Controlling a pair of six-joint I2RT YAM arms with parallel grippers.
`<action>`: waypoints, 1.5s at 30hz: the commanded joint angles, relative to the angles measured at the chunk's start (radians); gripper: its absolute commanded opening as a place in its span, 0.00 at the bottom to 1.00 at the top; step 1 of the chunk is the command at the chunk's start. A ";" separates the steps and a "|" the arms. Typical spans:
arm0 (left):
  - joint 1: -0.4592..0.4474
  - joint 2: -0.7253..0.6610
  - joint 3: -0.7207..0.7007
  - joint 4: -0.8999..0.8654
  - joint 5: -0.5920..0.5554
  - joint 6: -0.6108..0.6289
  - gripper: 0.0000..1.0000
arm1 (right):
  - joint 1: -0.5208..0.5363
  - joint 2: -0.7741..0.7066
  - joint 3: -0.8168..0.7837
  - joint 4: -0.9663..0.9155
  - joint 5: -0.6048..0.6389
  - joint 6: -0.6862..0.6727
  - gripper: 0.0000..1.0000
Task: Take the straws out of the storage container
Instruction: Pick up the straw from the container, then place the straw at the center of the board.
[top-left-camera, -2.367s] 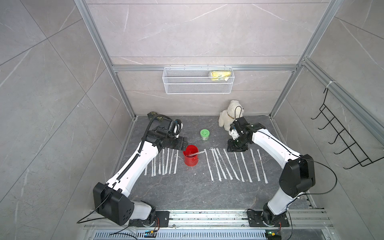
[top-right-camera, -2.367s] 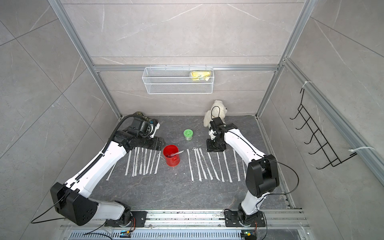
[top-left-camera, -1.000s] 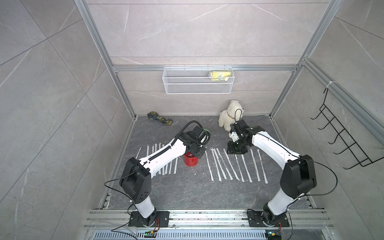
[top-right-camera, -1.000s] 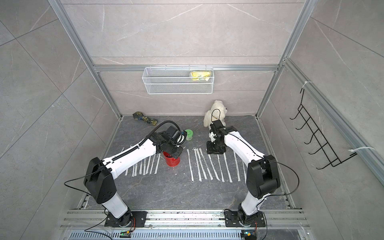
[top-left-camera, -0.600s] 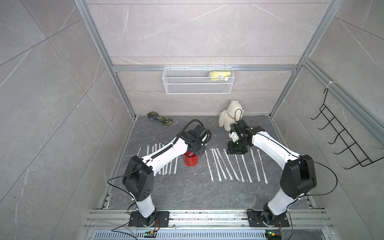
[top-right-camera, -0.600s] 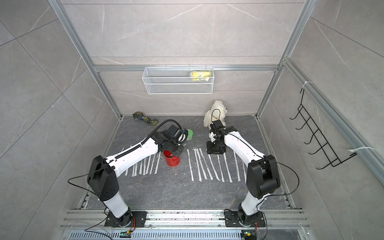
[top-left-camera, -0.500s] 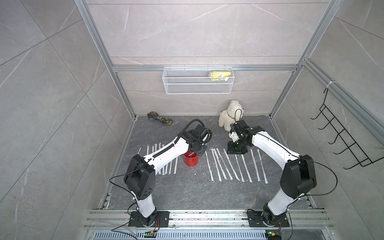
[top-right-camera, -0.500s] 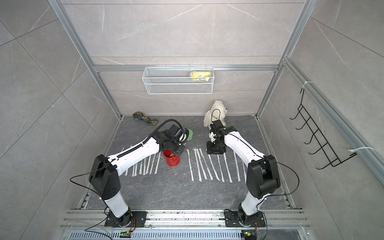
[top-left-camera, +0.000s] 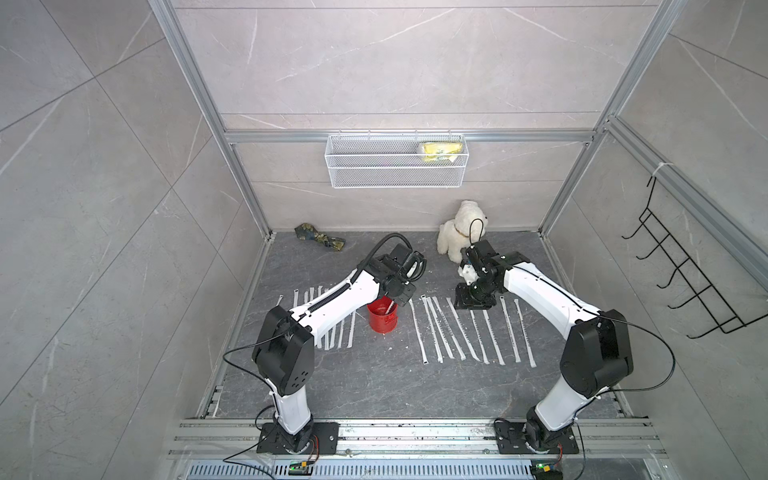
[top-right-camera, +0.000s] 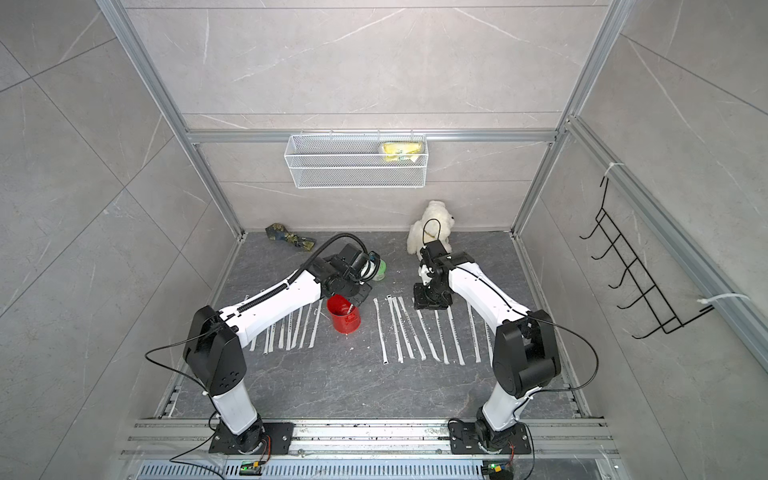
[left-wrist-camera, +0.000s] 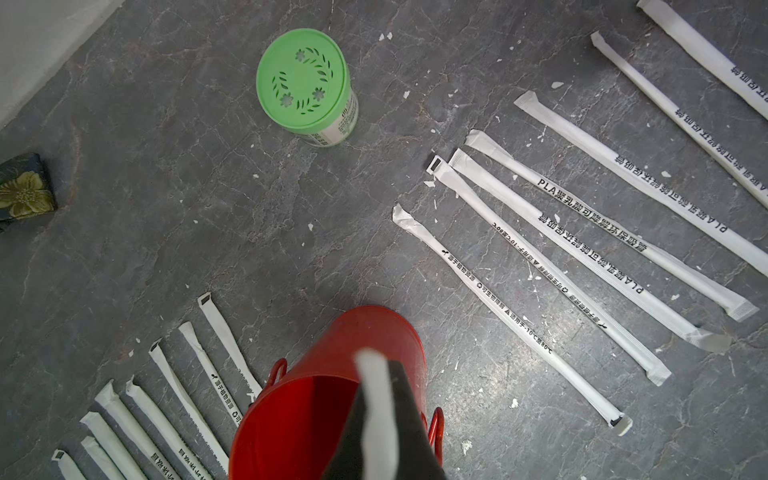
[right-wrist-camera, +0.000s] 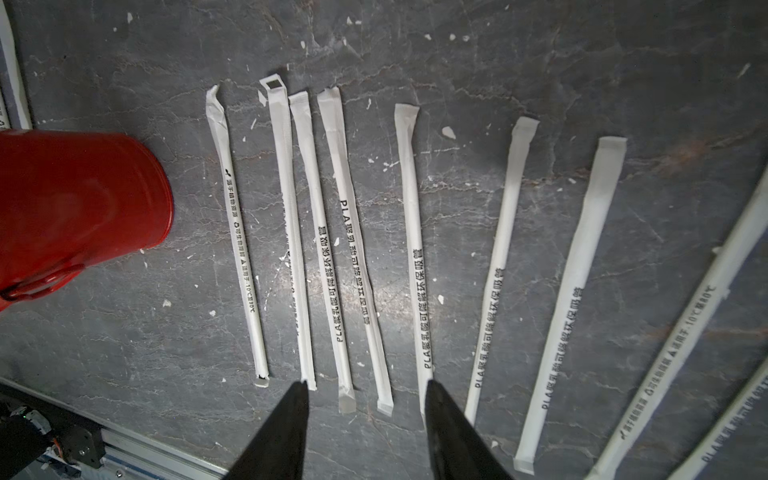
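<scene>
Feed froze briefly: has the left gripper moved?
Yes. The left gripper has swung from above the laid-out straws on the left side of the red can to over the can's mouth, where it is shut on a straw.

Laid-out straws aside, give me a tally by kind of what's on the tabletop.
red can: 1
straw in the can: 1
green-lidded jar: 1
white plush dog: 1
dark floral cloth: 1
Total: 5

red can (top-left-camera: 382, 322): upright, mid-floor | straws (right-wrist-camera: 413, 232): white, wrapped, rows flat either side | one straw (left-wrist-camera: 376, 399): inside can
</scene>
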 joint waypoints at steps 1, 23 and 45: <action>0.005 -0.009 0.057 -0.033 -0.049 0.033 0.04 | 0.004 -0.009 0.029 -0.025 -0.002 -0.012 0.49; 0.041 -0.156 0.474 -0.291 -0.302 0.082 0.03 | 0.004 -0.054 0.056 -0.021 -0.021 -0.017 0.49; 0.505 -0.126 0.133 -0.362 -0.354 -0.098 0.02 | 0.005 0.028 0.162 -0.081 -0.048 -0.014 1.00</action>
